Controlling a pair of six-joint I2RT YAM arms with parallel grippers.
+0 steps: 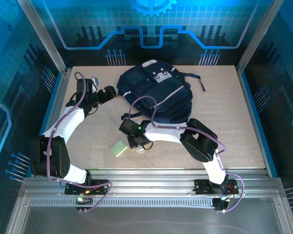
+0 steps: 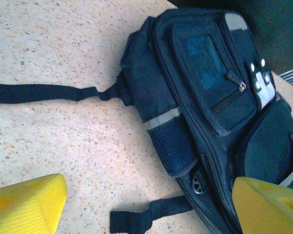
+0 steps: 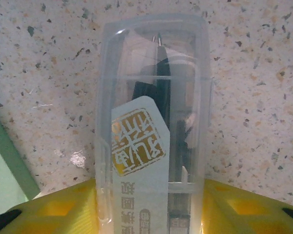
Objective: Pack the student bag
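The speckled worktop point(image 1: 244, 122) fills the middle of the top view, and the bag point(image 1: 156, 95) lies flat in its upper centre, front pockets facing up, a black strap trailing off to the right. In the left wrist view the bag point(image 2: 205, 97) takes the right half of the frame, with a strap running to the left edge and another at the bottom centre. The left arm reaches up the left side of the top view, and the left fingers point(image 1: 109, 91) sit just beside the bag's left edge. In their own view these fingers point(image 2: 24, 204) are spread wide at the two bottom corners, with nothing gripped between them. The right arm bends across the lower centre, and the right fingers point(image 1: 136, 142) point down below the bag. From the right wrist, these fingers point(image 3: 63, 207) press against both long sides of a clear case point(image 3: 154, 131) lying on the worktop, pinching it. A green pad point(image 1: 119, 148) lies just left of the case.
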